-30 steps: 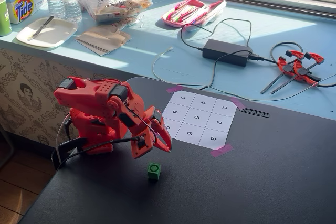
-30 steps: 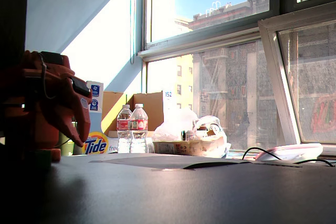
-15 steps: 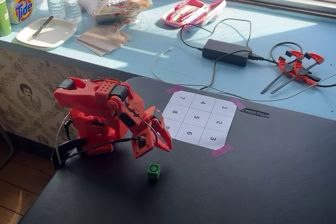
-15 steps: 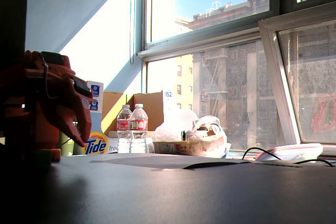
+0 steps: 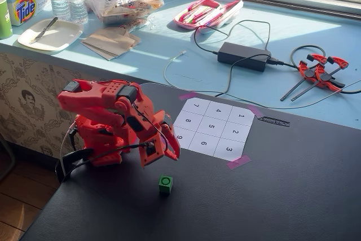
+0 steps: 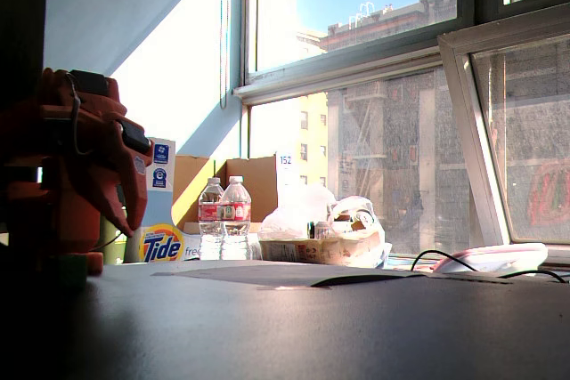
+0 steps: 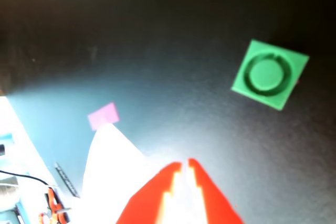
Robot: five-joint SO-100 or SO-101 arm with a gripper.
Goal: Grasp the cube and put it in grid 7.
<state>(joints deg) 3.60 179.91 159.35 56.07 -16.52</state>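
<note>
Here the nearly closed, empty fingers (image 5: 169, 153) hover near the cube (image 5: 165, 183), grid 7 (image 5: 195, 106) bare.

Cube (image 5: 165, 183) on the table (image 5: 282, 196), well apart from grid 7 (image 5: 196, 106), just below the tool (image 5: 164, 155).

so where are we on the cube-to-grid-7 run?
Nothing is done yet. The cube sits untouched on the black table, off the numbered sheet. In hand: the gripper hangs above and just behind the cube, empty; in the wrist view its fingertips look nearly together. Left: open, descend, grasp, carry to grid 7, the empty corner cell at the sheet's far left in a fixed view, and release.
</note>
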